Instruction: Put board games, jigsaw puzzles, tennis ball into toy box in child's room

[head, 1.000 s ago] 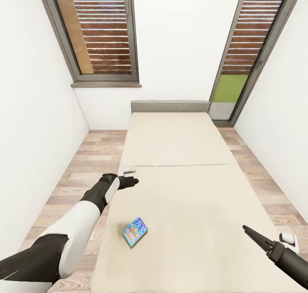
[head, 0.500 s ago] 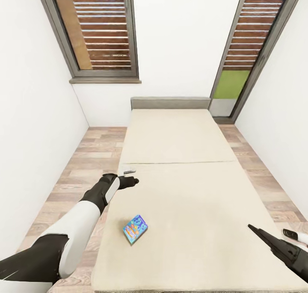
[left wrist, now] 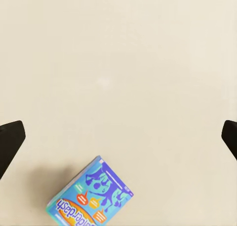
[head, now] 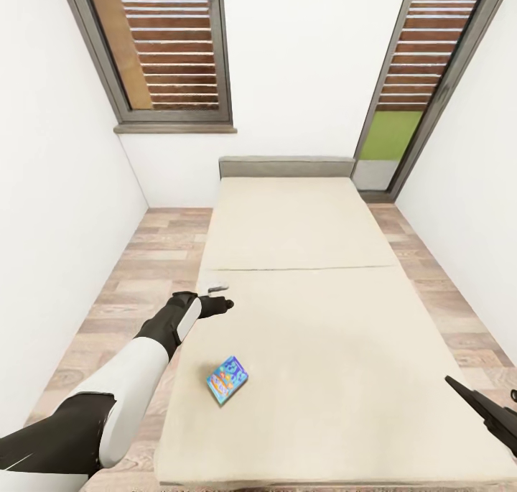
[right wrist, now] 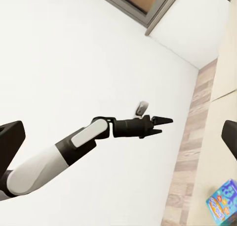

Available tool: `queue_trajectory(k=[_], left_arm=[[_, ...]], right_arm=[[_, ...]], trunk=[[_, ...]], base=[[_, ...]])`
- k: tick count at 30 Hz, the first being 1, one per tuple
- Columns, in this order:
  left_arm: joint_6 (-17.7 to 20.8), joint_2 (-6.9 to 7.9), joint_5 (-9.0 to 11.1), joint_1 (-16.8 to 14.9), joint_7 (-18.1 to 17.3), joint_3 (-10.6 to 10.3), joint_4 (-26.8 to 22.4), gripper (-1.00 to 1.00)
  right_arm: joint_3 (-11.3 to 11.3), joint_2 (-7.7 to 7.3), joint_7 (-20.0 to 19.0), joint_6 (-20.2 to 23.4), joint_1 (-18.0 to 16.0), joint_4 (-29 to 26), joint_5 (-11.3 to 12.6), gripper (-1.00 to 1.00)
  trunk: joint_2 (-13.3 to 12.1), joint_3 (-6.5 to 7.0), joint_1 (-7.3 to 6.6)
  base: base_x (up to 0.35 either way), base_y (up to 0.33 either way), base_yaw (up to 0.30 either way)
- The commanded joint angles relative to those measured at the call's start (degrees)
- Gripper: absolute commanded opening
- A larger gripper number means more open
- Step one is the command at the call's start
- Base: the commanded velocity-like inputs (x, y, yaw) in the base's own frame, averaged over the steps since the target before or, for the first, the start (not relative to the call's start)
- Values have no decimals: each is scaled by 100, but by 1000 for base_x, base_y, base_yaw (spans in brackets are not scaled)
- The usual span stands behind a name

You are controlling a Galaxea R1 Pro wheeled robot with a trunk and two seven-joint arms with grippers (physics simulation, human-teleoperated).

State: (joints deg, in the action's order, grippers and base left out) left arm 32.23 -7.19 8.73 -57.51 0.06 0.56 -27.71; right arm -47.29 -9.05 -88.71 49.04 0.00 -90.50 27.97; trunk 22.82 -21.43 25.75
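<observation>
Bare bed (head: pixel 323 348) surrounds the board game (head: pixel 227 379) on all sides.

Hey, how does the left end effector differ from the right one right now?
The left end effector reaches over the bed's left edge, beyond the blue board game; the right end effector sits low at the bed's right side. The left faces the bed, the right faces the left arm. Both are open and empty.

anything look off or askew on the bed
Only mildly: the one board game, a blue box, lies turned at an angle to the bed edges, near its left side and by itself. It looks flat and undamaged. The bed has a seam across its middle, otherwise smooth. Nothing spilled.
</observation>
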Motion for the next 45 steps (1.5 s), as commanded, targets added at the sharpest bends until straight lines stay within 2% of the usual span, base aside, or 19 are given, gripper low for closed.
queue_trajectory(k=[1,45], left_arm=[[30,-1,32,-2,2,6,-7,100],[29,4,31,-3,2,23,-8,100]], right_arm=[[-7,0,-11,59,0,-3,10,100],[-45,25,-15,35,0,9,-36,100]], trunk=[[10,-18,3],[10,-432,3]], base=[[0,0,0],[0,0,0]])
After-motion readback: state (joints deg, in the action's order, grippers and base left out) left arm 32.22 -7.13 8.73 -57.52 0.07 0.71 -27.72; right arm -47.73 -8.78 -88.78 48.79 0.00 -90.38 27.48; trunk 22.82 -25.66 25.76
